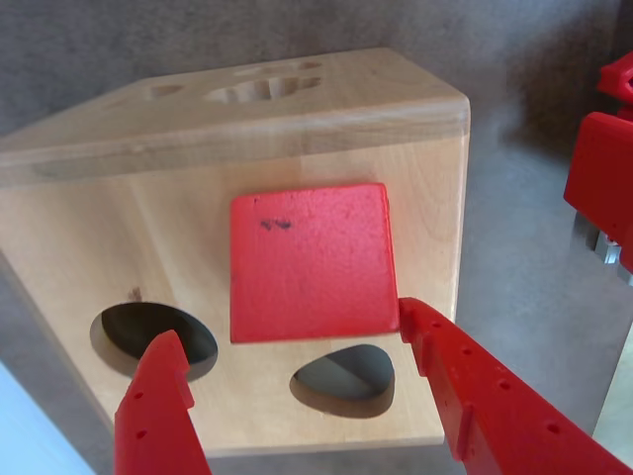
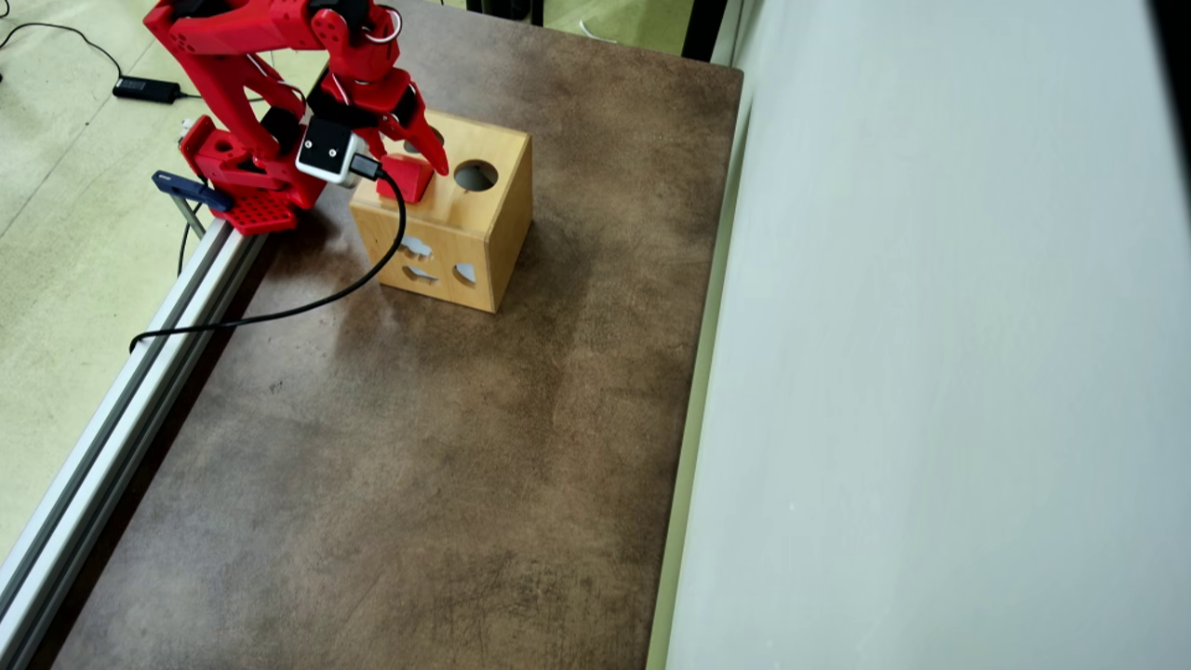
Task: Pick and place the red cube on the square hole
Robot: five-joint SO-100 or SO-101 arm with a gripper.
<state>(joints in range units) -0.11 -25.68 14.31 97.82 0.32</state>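
The red cube (image 1: 312,262) sits in the top face of the wooden shape-sorter box (image 1: 435,228), next to a round hole (image 1: 148,332) and a rounded-triangle hole (image 1: 346,381). No square hole shows; I cannot tell how deep the cube sits. My red gripper (image 1: 287,322) is open just over the box top. One finger (image 1: 158,396) is above the round hole. The other (image 1: 465,376) is beside the cube's lower right corner, close to it or just touching. In the overhead view the gripper (image 2: 414,158) hovers over the cube (image 2: 407,179) on the box (image 2: 465,233).
The box stands at the far left of the brown table (image 2: 447,447), next to the arm's base (image 2: 247,181) and the aluminium rail (image 2: 140,372). A black cable (image 2: 307,302) loops in front of the box. A pale wall (image 2: 930,372) borders the table's right side.
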